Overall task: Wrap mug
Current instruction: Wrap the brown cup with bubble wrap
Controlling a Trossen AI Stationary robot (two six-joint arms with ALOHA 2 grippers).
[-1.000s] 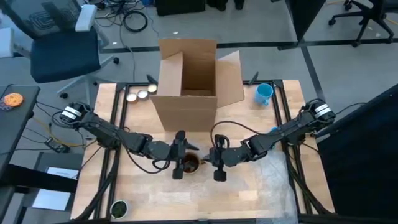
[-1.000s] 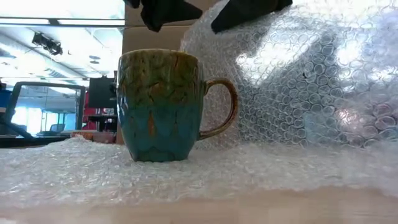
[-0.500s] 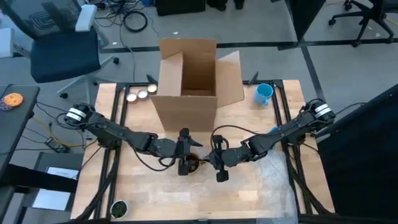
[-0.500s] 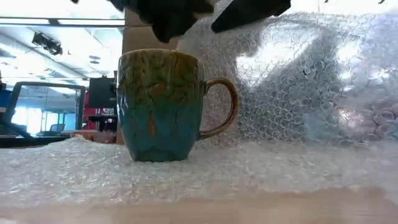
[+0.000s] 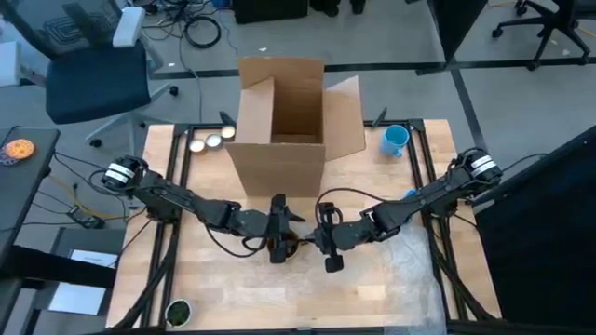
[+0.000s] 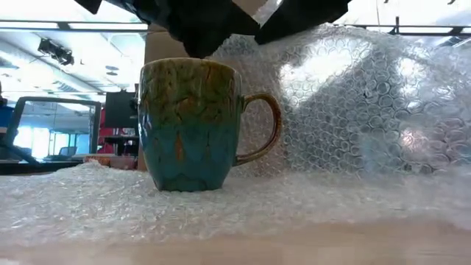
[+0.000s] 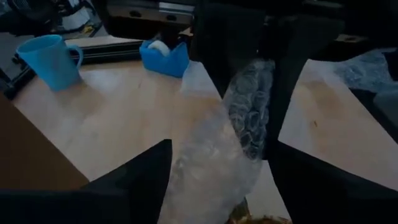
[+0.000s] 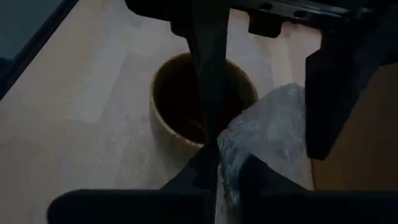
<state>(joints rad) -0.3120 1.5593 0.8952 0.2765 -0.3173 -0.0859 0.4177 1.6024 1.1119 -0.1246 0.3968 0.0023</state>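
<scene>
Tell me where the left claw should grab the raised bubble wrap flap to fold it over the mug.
Likely the bubble wrap flap's free upper edge, approached from above on the mug's handle side: it stands upright right beside the handle, with the right claw already holding it.

Both arms are reaching inward from opposite sides, meeting near the middle. The left pincer (image 5: pixel 278 240) is hanging with its fingers spread apart. The right pincer (image 5: pixel 329 244) is sitting just beside it, fingers pinching closed on a fold of bubble wrap (image 8: pixel 264 134).

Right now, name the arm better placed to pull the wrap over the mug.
Right: its gripper already pinches the wrap beside the mug; the left gripper hovers over the rim.
</scene>
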